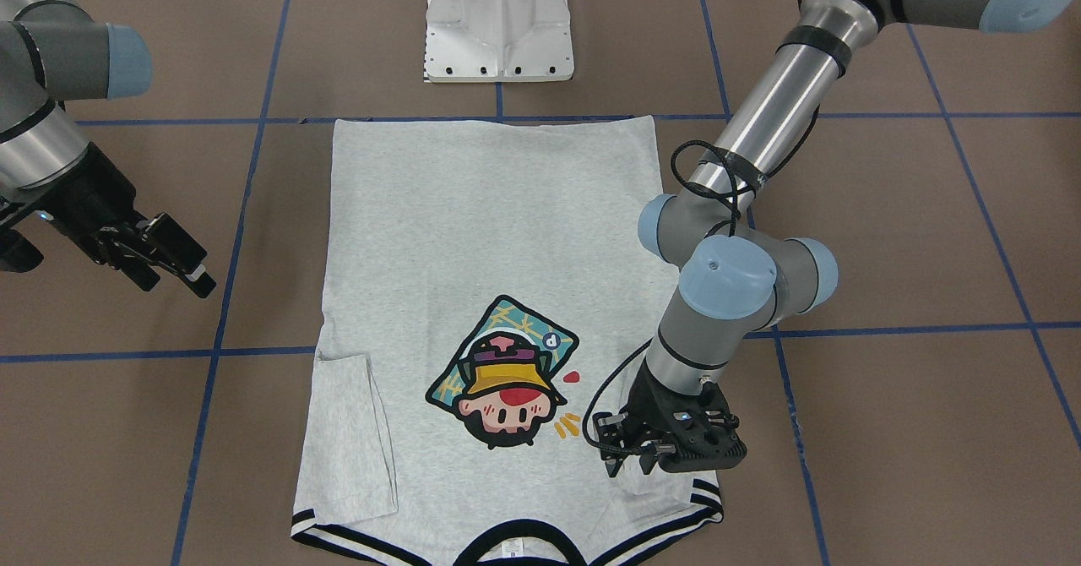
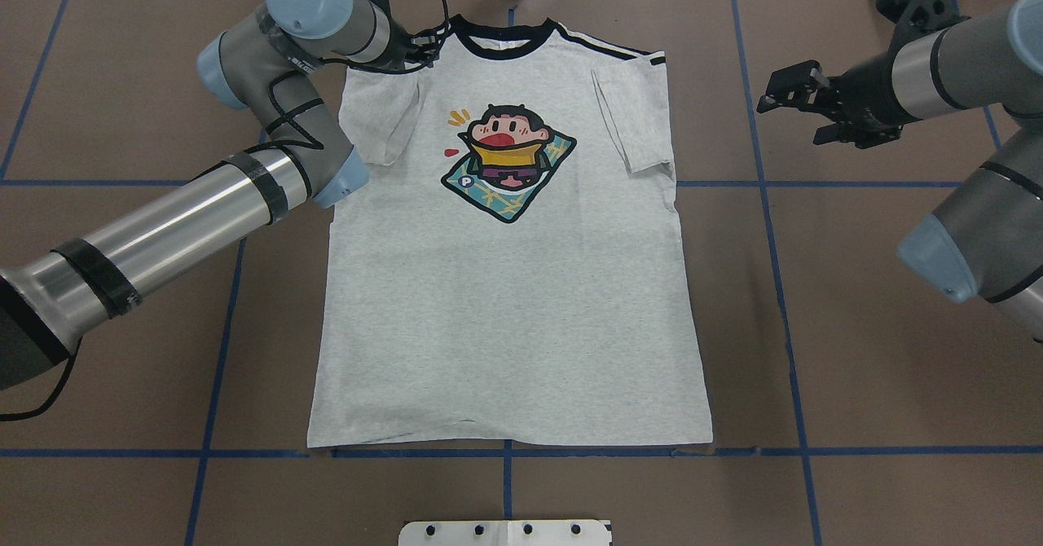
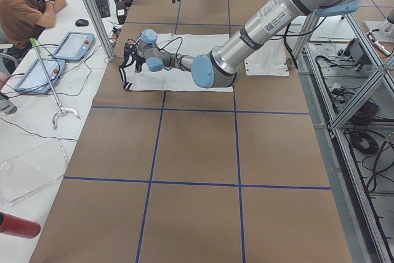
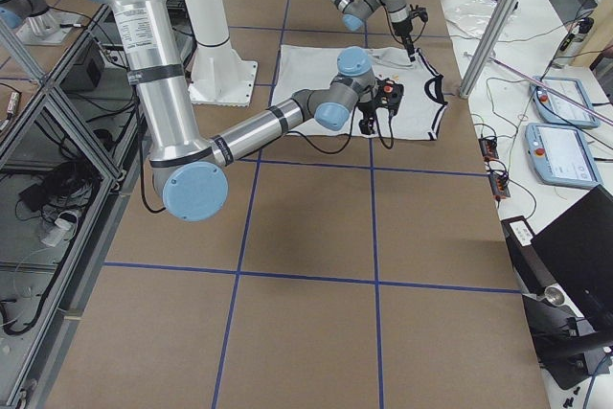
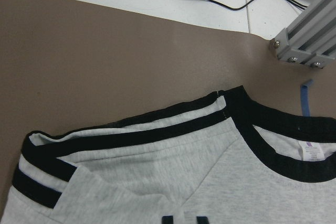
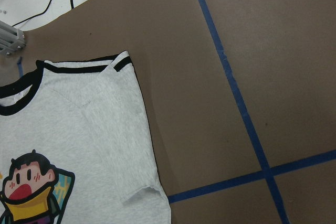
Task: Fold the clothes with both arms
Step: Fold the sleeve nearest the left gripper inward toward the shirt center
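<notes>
T-shirt: flat, print up, mid-table; collar at 12 o'clock seen from the robot's side, both sleeves folded inward.
Left gripper: low over the shirt's 11 o'clock shoulder, fingers a little apart, nothing pinched.
Right gripper: off the cloth at 2 o'clock, fingers spread, empty.

Bare surface lies open on both sides of the T-shirt, but the left arm leans over one sleeve.
</notes>
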You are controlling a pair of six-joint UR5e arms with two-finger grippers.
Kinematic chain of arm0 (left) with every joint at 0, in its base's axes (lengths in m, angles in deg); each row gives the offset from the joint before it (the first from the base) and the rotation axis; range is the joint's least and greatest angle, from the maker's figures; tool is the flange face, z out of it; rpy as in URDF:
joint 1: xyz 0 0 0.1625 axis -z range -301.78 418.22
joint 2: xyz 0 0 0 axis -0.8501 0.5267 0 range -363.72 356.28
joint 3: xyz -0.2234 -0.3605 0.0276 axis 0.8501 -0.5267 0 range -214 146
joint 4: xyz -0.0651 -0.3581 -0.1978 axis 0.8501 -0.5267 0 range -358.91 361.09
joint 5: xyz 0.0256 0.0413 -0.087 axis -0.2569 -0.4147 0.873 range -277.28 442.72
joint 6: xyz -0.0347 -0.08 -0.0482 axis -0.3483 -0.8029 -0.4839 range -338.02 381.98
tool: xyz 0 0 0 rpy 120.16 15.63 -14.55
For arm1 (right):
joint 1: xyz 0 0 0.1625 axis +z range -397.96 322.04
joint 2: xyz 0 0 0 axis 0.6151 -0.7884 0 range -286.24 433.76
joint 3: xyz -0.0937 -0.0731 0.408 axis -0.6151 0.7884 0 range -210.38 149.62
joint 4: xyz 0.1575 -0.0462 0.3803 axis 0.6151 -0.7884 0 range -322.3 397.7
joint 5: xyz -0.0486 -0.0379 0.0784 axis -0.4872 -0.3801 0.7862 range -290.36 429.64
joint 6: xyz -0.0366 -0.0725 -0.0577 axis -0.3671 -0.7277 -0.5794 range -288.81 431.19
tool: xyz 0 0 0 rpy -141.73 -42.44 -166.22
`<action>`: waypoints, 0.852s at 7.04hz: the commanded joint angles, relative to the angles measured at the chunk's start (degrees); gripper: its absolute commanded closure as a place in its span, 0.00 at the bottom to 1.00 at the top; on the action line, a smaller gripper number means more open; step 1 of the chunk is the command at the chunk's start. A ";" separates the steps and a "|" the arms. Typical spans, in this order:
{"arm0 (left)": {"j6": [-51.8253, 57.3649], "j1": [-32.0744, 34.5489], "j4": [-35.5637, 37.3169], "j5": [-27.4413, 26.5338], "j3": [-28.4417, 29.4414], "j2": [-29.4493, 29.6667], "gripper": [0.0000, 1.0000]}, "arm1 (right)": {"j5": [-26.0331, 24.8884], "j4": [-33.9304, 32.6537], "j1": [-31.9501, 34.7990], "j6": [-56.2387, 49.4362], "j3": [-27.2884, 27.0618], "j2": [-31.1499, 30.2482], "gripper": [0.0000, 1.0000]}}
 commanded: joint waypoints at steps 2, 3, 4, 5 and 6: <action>-0.09 -0.09 0.85 5.59 -18.11 -10.56 0.27 | -3.16 -15.96 -3.19 1.42 -5.22 3.32 0.00; -1.92 -0.09 2.07 8.59 -24.09 -14.35 0.27 | -3.16 -18.10 -4.60 2.21 -7.86 1.93 0.00; -2.19 -0.18 2.52 9.14 -29.98 -18.39 0.27 | -3.33 -18.47 -6.26 7.26 -10.07 0.43 0.00; -3.42 -0.27 4.87 10.98 -36.74 -22.43 0.27 | -3.33 -18.47 -8.19 9.92 -12.87 -2.10 0.00; -3.69 -0.97 9.42 11.17 -44.90 -26.47 0.26 | -3.33 -18.47 -10.39 13.78 -15.95 -4.74 0.00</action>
